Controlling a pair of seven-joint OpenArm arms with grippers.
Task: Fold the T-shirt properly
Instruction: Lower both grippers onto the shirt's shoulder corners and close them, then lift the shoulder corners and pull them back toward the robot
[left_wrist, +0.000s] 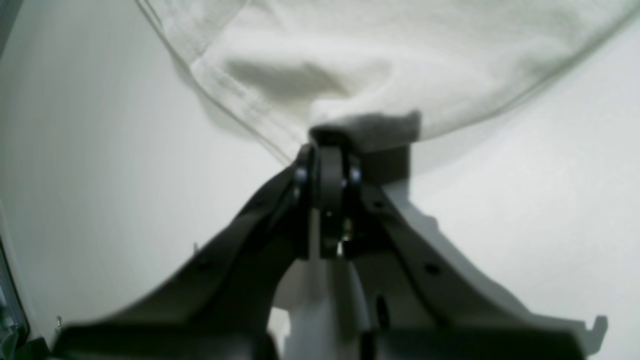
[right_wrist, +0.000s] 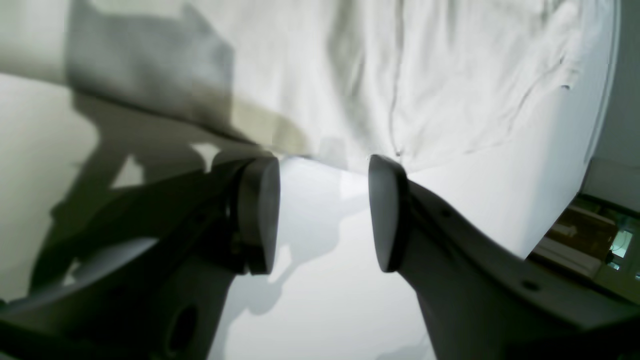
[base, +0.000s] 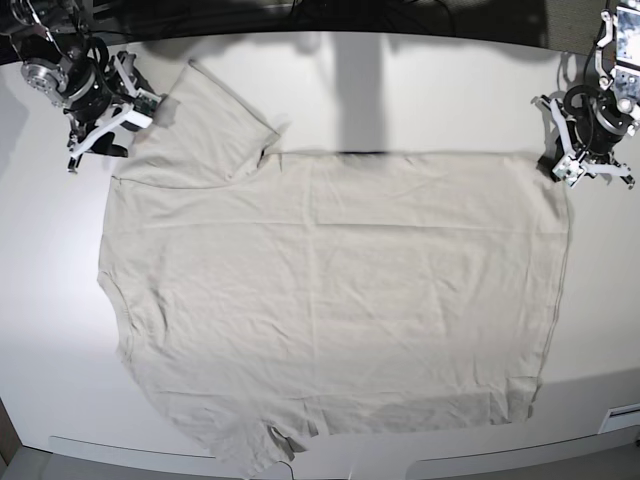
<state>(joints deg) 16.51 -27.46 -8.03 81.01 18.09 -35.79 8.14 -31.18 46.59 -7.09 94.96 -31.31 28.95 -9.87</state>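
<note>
T-shirt (base: 330, 300) spread flat on desk (base: 420, 90), hem toward 3 o'clock. Left end effector (left_wrist: 327, 150) pinching hem corner at 2 o'clock; right end effector (right_wrist: 324, 212) spread, empty, beside sleeve at 10. I'd grip sleeve edge first, then lift both corners evenly.

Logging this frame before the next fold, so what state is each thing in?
T-shirt: spread flat on the table, upper edge folded over, mildly wrinkled.
Left hand: shut on the T-shirt's corner.
Right hand: open, nothing between its pads, beside the sleeve.
</note>
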